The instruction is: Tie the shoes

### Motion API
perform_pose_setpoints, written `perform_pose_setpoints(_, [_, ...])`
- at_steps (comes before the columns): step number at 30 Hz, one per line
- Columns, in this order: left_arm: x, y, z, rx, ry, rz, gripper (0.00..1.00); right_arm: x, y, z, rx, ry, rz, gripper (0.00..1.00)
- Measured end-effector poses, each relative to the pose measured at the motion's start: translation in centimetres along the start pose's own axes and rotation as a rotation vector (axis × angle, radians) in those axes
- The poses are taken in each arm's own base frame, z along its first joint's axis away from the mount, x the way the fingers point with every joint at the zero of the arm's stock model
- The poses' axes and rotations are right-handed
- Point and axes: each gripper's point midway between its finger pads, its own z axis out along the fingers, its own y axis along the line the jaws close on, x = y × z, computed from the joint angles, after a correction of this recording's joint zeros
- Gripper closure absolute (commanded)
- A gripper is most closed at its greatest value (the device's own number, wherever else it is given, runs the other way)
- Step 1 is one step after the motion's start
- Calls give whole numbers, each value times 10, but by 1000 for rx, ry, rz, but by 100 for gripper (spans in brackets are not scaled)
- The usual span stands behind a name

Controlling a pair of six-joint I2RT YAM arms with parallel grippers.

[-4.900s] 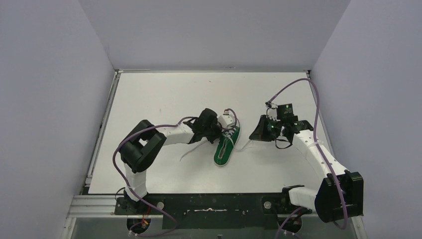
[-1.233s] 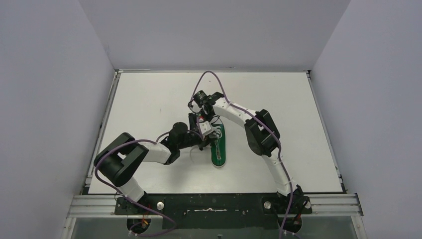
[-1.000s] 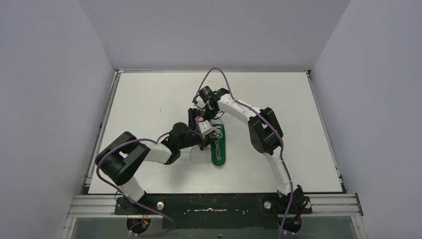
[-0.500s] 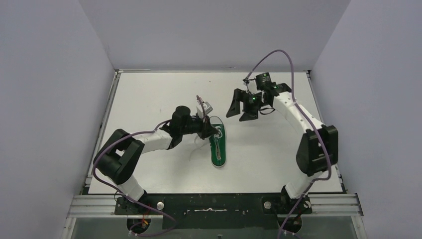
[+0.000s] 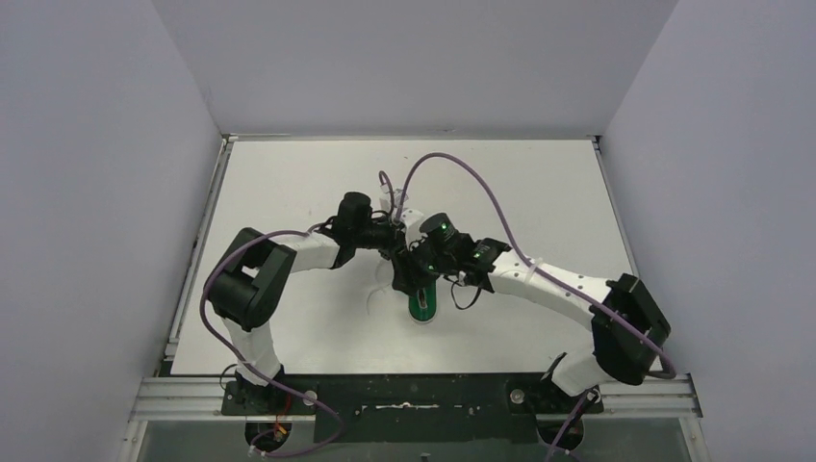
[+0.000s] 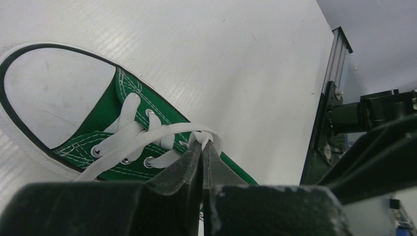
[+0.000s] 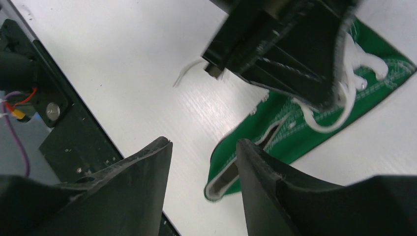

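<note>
The small green shoe (image 5: 423,306) lies mid-table with its heel toward the near edge. Its white toe cap (image 6: 49,93) and laced eyelets fill the left wrist view. My left gripper (image 6: 202,143) is shut on a loop of white lace (image 6: 209,135) above the tongue; in the top view that left gripper (image 5: 395,241) sits at the shoe's toe end. My right gripper (image 7: 202,147) hangs open just above the shoe (image 7: 255,142), holding nothing, and in the top view the right gripper (image 5: 406,277) covers the shoe's middle. A loose lace end (image 5: 377,289) trails left on the table.
The black base rail (image 5: 414,395) runs along the near edge, and a metal rail (image 5: 197,250) runs along the left side. Purple cables (image 5: 462,166) arc over the arms. Grey walls close in the table on three sides.
My right arm has swung from the far right of the table down onto the shoe, its jaws now partly open. The left gripper keeps its hold on the lace and has shifted slightly back.
</note>
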Motion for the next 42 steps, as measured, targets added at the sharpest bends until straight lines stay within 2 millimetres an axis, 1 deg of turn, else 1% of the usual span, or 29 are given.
perform_pose_setpoints(4, [-2,9,4,23,22,-74,100,2,8,36,28,-29,-101,50])
perform_pose_setpoints(9, [-9,13,7,38,55,-120,100,11,15,72,62,-44,-210,49])
perform_pose_setpoints(12, [-12,11,6,44,73,-133,100,14,14,89,97,-58,-261,47])
perform_pose_setpoints(15, [-9,12,2,48,97,-154,100,14,4,102,146,-79,-286,48])
perform_pose_setpoints(17, [-6,16,-2,42,112,-168,100,15,-2,107,174,-86,-297,51])
perform_pose_setpoints(19, [-2,21,-4,39,126,-179,100,14,-8,110,199,-96,-309,55])
perform_pose_setpoints(23, [5,27,-6,36,150,-200,100,9,-14,116,228,-124,-327,63])
perform_pose_setpoints(27, [5,30,-4,36,154,-196,100,13,-22,125,246,-116,-344,63])
perform_pose_setpoints(31, [4,30,-4,40,154,-195,100,17,-24,131,246,-109,-357,61])
perform_pose_setpoints(35, [2,28,-3,45,151,-190,100,13,-23,135,245,-124,-358,61])
perform_pose_setpoints(42, [0,27,-4,50,157,-186,100,13,-26,132,263,-126,-355,59])
